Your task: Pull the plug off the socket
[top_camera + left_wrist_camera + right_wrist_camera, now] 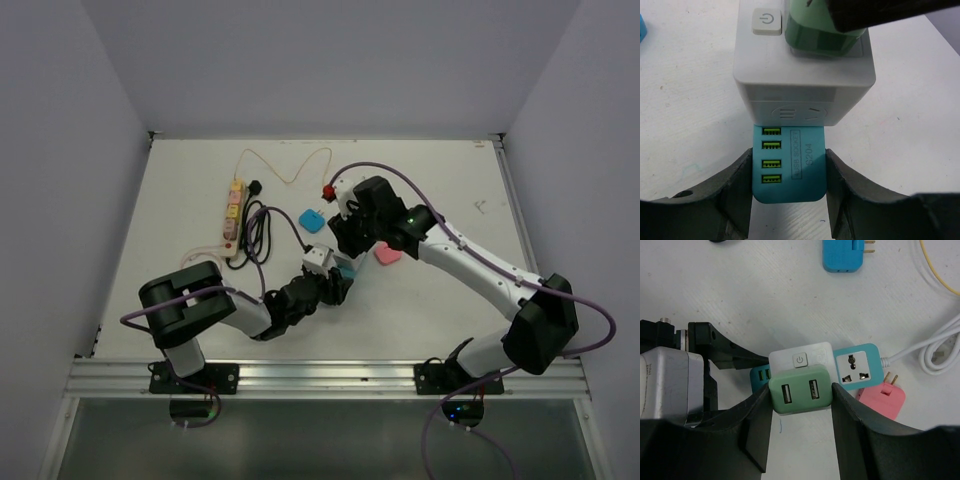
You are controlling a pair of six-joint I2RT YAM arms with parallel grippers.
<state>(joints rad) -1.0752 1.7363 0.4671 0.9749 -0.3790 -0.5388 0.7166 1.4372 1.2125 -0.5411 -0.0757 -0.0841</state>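
The socket is a white cube (800,75) with a power button, on a teal base (790,165) with several green USB ports; it lies mid-table (322,258). A green two-port USB plug (800,390) sits against the cube's face and also shows in the left wrist view (822,37). My left gripper (788,187) is shut on the teal base, with its jaws against both sides. My right gripper (801,405) is shut on the green plug from above; in the top view (345,240) it covers the plug.
A pink plug (882,397) lies beside the teal socket face (857,366). A blue plug (842,252) lies farther back. A power strip (233,215), a coiled black cable (258,232) and a yellow wire (285,170) lie at the back left.
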